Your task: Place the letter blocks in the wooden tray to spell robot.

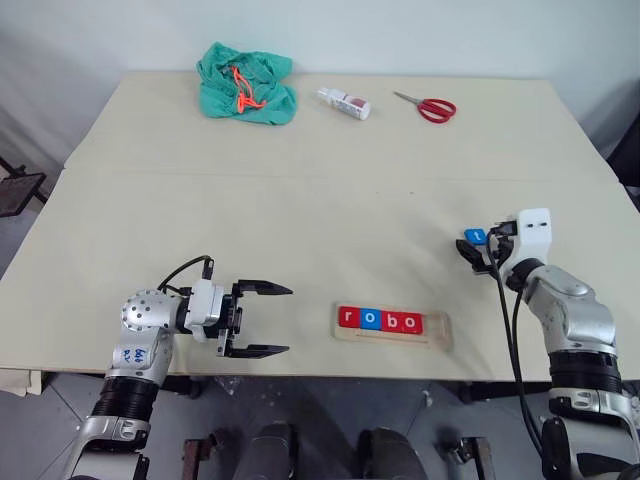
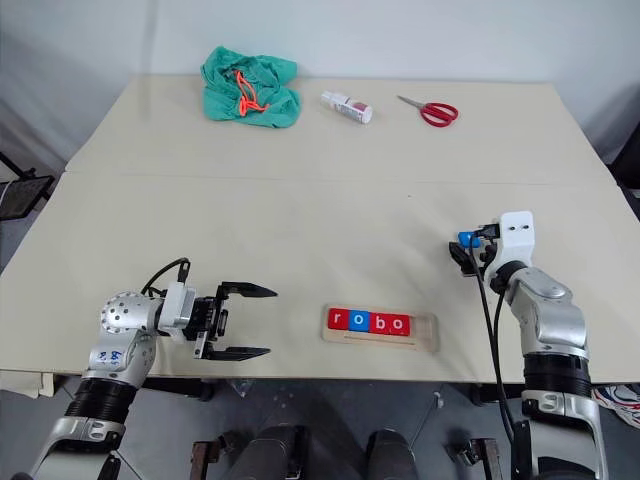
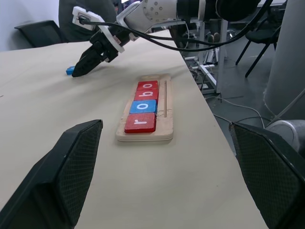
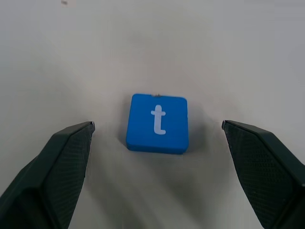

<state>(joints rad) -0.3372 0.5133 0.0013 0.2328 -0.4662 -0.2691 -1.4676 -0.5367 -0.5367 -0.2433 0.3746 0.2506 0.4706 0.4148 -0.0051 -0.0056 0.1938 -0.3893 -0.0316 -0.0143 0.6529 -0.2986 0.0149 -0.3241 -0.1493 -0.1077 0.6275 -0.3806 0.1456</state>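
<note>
On the counter (image 1: 320, 200), near its right edge, our right gripper (image 4: 157, 131) gapes around the t block (image 4: 157, 123); we should centre, then close squarely.

The wooden tray (image 1: 392, 327) lies at the counter's (image 1: 320, 200) near edge, holding four letter blocks (image 1: 380, 320) side by side toward its left end. The t block (image 4: 157, 123) lies on the counter to the tray's right and farther back. Cloth (image 1: 246, 84), bottle (image 1: 344, 102) and scissors (image 1: 427, 107) line the far edge, left to right.
</note>
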